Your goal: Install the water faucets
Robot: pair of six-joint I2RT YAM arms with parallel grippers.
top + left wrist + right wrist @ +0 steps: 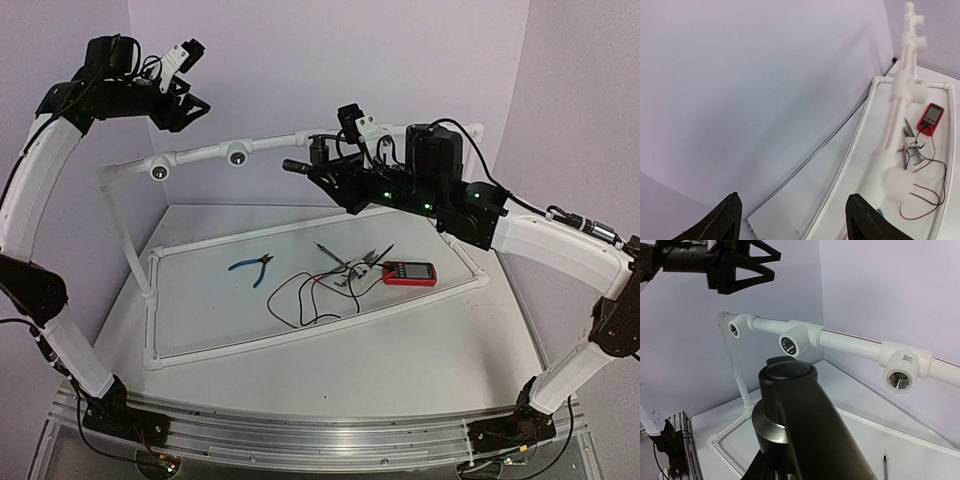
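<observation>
Water faucet (pixel 792 405) is held clear of the table (pixel 420 350) in the right gripper (pixel 328 176). The fingers are judged closed on it, though its body hides them in the wrist view. From above, its long axis is seen lying roughly level, with one dark end stuck out leftward past the gripper, close in front of the white pipe rail (pixel 200 155). The middle socket (pixel 789 345) is found just above and beyond the faucet's round cap, not touching it. The end socket (pixel 735 330) is set farther left and a third socket (pixel 899 379) off to the right. The left gripper (pixel 794 200) is raised high by the wall, fingers spread wide and empty, so the right arm is much the nearer. The faucet is seen as dark grey-black, with a flat-topped cap and a duller metal collar beneath.
</observation>
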